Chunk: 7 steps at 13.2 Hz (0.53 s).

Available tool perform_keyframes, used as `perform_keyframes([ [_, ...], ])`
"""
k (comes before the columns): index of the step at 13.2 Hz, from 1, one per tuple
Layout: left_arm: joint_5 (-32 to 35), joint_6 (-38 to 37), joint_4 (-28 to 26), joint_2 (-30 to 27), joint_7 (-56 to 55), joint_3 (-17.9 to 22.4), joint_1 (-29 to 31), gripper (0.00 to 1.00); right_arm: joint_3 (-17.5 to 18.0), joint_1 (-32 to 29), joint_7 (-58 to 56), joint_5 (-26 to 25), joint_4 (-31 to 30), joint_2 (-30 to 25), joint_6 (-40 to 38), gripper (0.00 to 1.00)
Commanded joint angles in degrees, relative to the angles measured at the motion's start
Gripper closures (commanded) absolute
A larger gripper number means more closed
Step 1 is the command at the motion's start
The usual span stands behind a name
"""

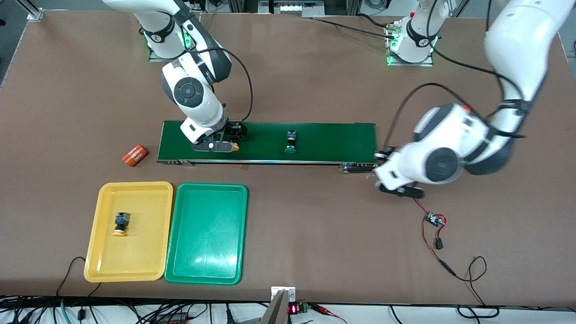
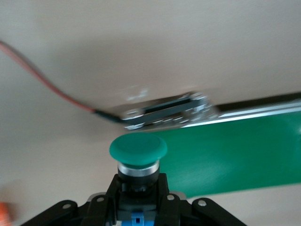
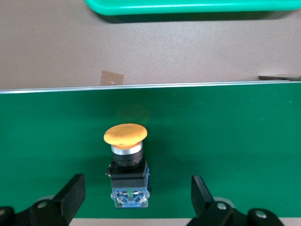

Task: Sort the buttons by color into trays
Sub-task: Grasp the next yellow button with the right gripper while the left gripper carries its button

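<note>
Broad brown table (image 1: 315, 81), grey floor (image 1: 11, 27)

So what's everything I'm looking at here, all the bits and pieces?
Green-capped buttons: two; one lying on the belt, one held in the left hand.
Yellow-capped buttons: two; one in the yellow tray, one on the belt under the right hand.
Trays: two, yellow and green, side by side, nearer the camera than the belt.
Conveyor belt: one, dark green.
Orange cylinder: one, beside the belt's end.
Circuit board: one, with wires.
Left hand: shut on a button.
Right hand: open over the belt.
</note>
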Motion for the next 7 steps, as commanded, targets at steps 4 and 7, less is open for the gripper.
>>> perform_keyframes([
  [4, -1.1, 15.3, -12.1, -0.4, -13.0, -0.2, -2.5, 0.86, 0.3, -0.1, 0.9, -1.1, -1.4, 1.2, 1.3, 0.14],
  [7, -1.1, 18.1, -15.5, -0.5, -19.2, -0.3, -5.8, 0.86, 0.3, -0.6, 0.5, -2.2, -1.5, 1.5, 1.2, 0.39],
])
